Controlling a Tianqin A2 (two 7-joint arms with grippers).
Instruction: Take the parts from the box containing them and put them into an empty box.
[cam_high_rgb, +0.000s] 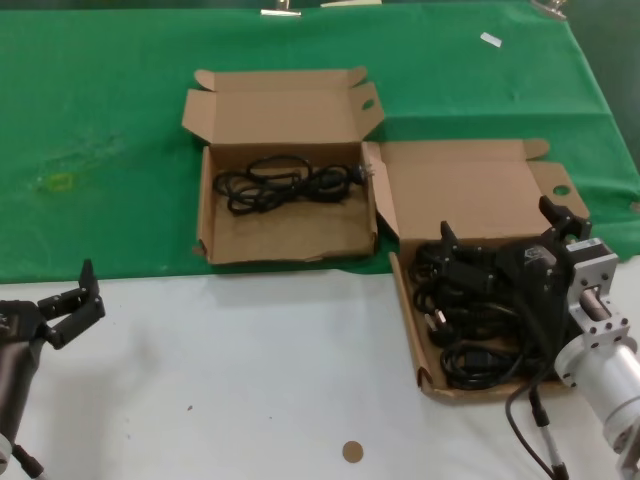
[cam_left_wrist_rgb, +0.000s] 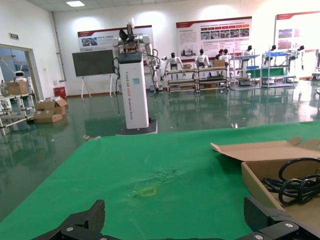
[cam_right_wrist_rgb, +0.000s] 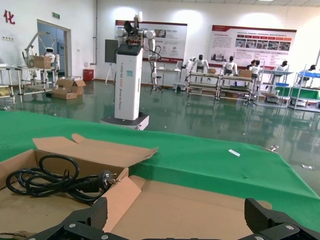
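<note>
The table (cam_high_rgb: 250, 380) is white at the near side, with a green cloth (cam_high_rgb: 100, 150) over its far part. Two brown cardboard boxes sit open side by side, their corners nearly touching. The box on the right (cam_high_rgb: 470, 200), half on the white surface and half on the cloth, holds a heap of black coiled cables (cam_high_rgb: 470, 330) filling its tray. The left box (cam_high_rgb: 285, 235), lying on the cloth, holds one cable bundle (cam_high_rgb: 285, 185) with its plug toward the right wall, near the hinged lid.

The right arm reaches in from the near right edge, and the right tool (cam_high_rgb: 500, 235) hangs over the far part of the full box, just above the cable heap; its fingers are spread wide with nothing between them. The left tool (cam_high_rgb: 70, 300) hovers at the table's near left corner, well apart from both boxes, fingers also spread wide and empty.

A small brown disc (cam_high_rgb: 352, 451) lies on the white surface near the front edge.
</note>
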